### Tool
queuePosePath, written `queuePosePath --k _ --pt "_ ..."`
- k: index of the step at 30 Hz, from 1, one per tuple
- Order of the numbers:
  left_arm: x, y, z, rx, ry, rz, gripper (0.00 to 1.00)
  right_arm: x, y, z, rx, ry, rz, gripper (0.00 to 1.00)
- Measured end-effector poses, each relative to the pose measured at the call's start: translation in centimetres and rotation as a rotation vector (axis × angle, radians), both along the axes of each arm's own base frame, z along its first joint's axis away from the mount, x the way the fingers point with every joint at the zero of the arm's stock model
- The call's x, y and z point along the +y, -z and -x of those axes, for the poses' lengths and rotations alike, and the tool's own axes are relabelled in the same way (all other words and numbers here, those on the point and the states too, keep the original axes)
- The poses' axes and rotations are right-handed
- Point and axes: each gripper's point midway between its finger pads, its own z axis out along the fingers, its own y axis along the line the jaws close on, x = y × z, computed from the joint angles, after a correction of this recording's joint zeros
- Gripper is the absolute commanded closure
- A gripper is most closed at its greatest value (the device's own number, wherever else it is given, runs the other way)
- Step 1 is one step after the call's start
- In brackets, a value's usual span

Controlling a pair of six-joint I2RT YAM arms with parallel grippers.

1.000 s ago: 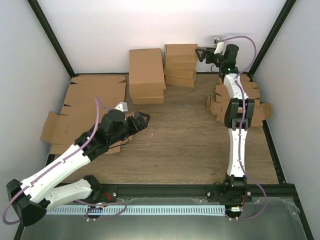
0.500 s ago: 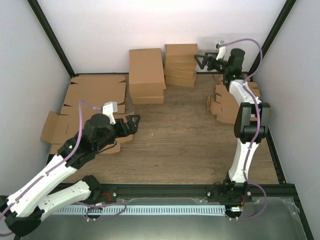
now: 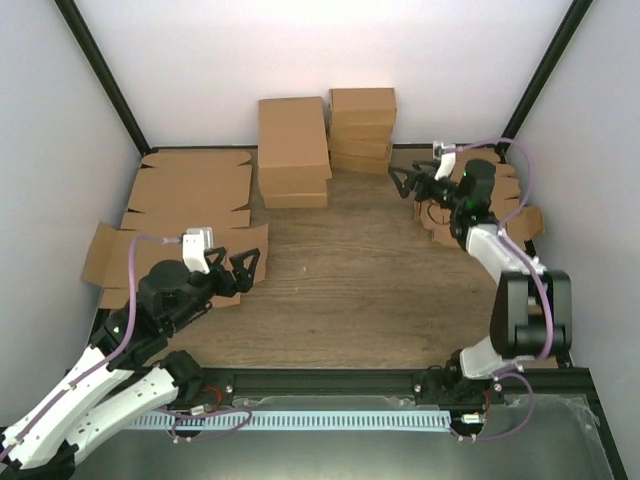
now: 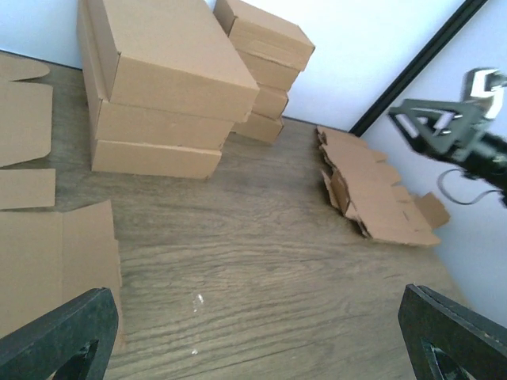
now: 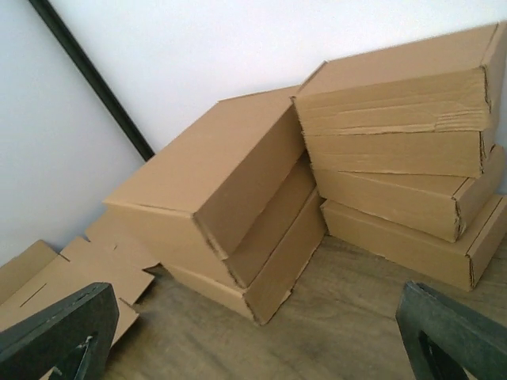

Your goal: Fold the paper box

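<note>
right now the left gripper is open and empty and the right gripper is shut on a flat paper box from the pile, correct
No. The right gripper is open as well and holds nothing: the right wrist view shows its fingers wide apart with only folded boxes beyond them. The pile of flat paper boxes lies ungripped. The left gripper is open and empty, as you say.

1. Back wall (image 3: pixel 230 50): plain white, evenly lit, no marks.
2. Side walls (image 3: pixel 40 150): plain white panels, left and right.
3. Corner posts (image 3: pixel 100 78): black, slanting, one at each rear corner.
4. Table (image 3: pixel 350 290): brown wood-grain top.
5. Rail (image 3: pixel 330 381): black bar along the table's near edge.
</note>
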Motion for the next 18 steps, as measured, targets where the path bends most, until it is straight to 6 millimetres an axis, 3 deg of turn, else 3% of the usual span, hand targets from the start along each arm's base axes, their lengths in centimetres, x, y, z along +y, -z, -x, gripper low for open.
queuePosePath --k 6,12,18 --pt "0.2 3.0 0.1 -0.022 0.026 -0.114 0.0 0.5 -1.5 7.4 -0.095 0.066 0.004 0.0" --pt "1.7 4.3 -0.3 -0.069 -0.033 -0.171 0.0 -0.8 0.7 14.0 -0.129 0.187 0.006 0.0" --pt "3.2 5.8 -1.2 -0.12 -0.141 -0.163 0.0 -3.2 1.4 18.8 -0.224 0.306 -0.012 0.0"
